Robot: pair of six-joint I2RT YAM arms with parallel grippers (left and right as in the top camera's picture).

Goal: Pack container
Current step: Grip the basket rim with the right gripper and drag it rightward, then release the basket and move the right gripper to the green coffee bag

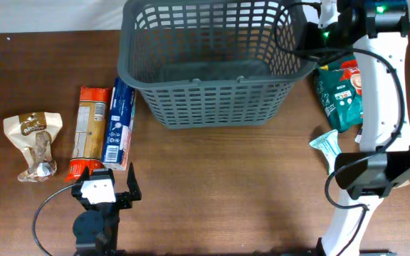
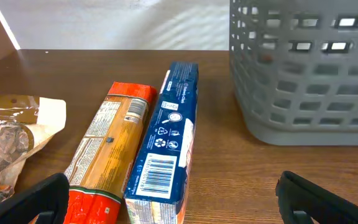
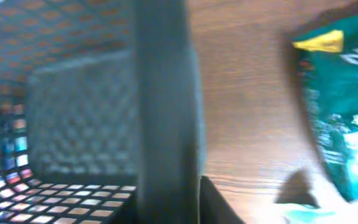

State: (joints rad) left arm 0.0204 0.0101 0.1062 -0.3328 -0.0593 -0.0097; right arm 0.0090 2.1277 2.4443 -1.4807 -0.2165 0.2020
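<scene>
The large dark grey plastic lattice basket (image 1: 212, 107) stands far-centre on the brown wooden surface (image 1: 226, 185), with the left gripper (image 1: 107, 178) spread wide beside a blue cardboard box (image 1: 119, 122) and the right gripper (image 1: 324, 18) at the basket's right rim, where I cannot tell its opening.

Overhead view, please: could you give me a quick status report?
Left gripper open, empty, near blue box. Right gripper at rim of basket, state unclear. Nothing inside it, opening otherwise clear.
</scene>
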